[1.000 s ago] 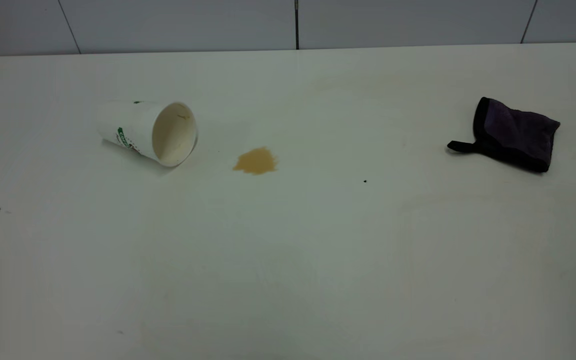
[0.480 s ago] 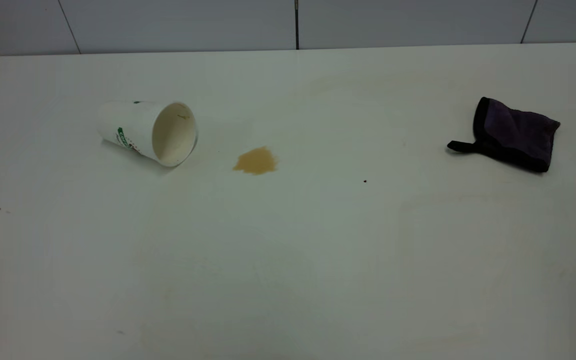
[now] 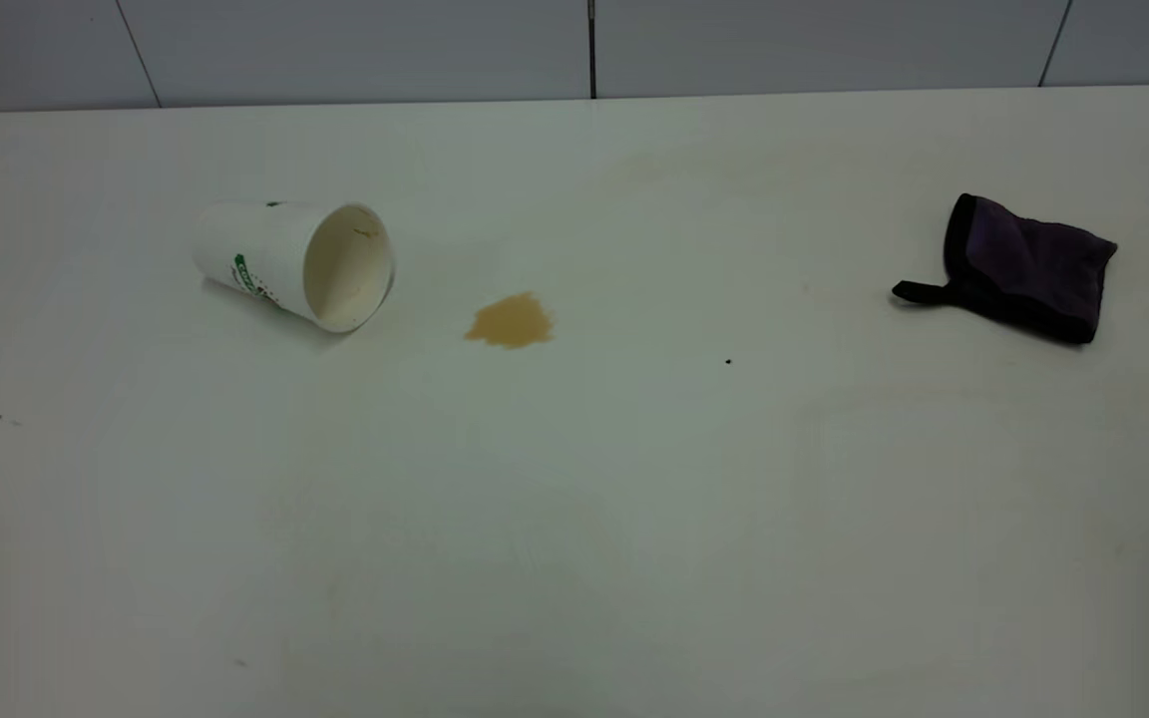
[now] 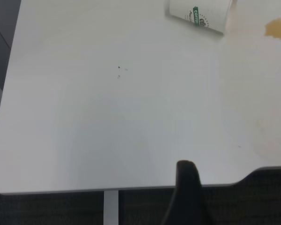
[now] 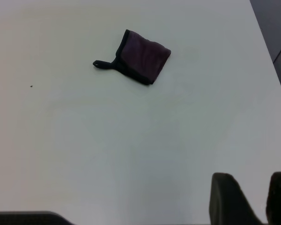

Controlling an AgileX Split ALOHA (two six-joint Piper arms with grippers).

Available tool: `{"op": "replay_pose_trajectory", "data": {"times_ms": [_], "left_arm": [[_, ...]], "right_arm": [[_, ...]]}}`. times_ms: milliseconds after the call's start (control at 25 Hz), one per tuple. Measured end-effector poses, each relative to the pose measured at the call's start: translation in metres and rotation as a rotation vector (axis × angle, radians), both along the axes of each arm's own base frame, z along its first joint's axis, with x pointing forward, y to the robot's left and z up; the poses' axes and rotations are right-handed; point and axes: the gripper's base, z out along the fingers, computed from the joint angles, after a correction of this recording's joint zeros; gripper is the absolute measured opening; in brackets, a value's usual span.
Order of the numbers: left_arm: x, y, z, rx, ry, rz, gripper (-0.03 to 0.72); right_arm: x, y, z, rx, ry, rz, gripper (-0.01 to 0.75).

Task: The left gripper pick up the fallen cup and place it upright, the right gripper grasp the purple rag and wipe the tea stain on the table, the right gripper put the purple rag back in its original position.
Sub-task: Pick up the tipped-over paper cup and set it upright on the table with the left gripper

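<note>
The cup (image 3: 293,261) is lying on its side at the worktop's (image 3: 574,499) upper left, the tea stain (image 3: 510,321) sitting just beside its mouth. The purple rag (image 3: 1023,267) is resting far right. Both pincers are barely showing at the wrist views' edges; cannot tell whether the left is open or closed, the right is partly open.

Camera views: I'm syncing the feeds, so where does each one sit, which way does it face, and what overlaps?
Exterior: high, looking down across the table at the cup, tea stain and purple rag; no arm shows.
Left wrist: above the table's near edge; one dark fingertip shows; shares cup and stain with exterior.
Right wrist: above the near edge; the right gripper shows; shares rag.
</note>
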Motion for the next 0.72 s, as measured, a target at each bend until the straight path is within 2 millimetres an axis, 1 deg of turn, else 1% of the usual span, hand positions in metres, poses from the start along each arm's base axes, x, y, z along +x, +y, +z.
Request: {"op": "replay_pose_trajectory", "data": {"times_ms": [720], "left_arm": [[0.0000,0.0010,0.0000,0.010,0.000,0.006,0.588]], "right_arm": [[0.0000,0.0000,0.0000,0.000,0.000,0.000,0.239]]}}
